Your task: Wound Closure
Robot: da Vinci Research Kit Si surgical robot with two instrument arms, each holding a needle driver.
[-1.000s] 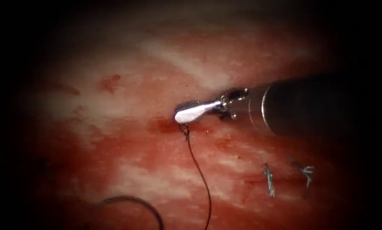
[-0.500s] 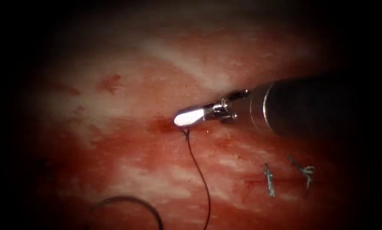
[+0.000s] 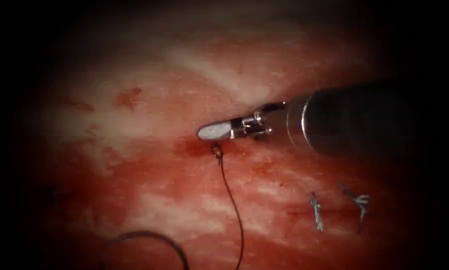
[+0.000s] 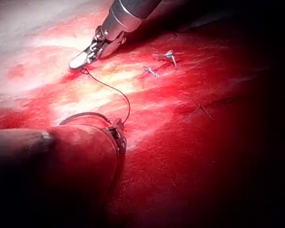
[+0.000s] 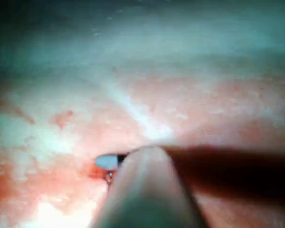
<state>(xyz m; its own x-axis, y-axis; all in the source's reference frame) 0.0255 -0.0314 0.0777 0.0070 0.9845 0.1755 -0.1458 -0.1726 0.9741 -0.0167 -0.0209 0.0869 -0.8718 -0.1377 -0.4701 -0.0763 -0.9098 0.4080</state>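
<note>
My right tool (image 3: 205,132) comes in from the right and lies low over the tissue (image 3: 149,120), jaws shut with nothing between them. Its tip (image 4: 77,63) sits just above the small knot (image 3: 216,149) where the dark thread (image 3: 233,200) leaves the tissue, beside a patch of red fluid (image 3: 189,146). The thread (image 4: 118,92) runs down to my left tool (image 4: 118,129), which is shut on the curved needle (image 4: 85,115) near its thread end. The needle (image 3: 151,235) lies outside the tissue, low on the left. My right tool's tip (image 5: 106,161) also pokes past its own shaft.
Two earlier stitches with short cut ends (image 3: 316,212) (image 3: 359,201) stand on the right, also seen from the left wrist as cut ends (image 4: 152,72) (image 4: 168,55). A small red stain (image 3: 129,96) marks the pale tissue at the upper left.
The right tool's jaws, open at the knot a second ago, have closed and the tip has slid slightly left and up off the thread. Thread and needle stay put.
</note>
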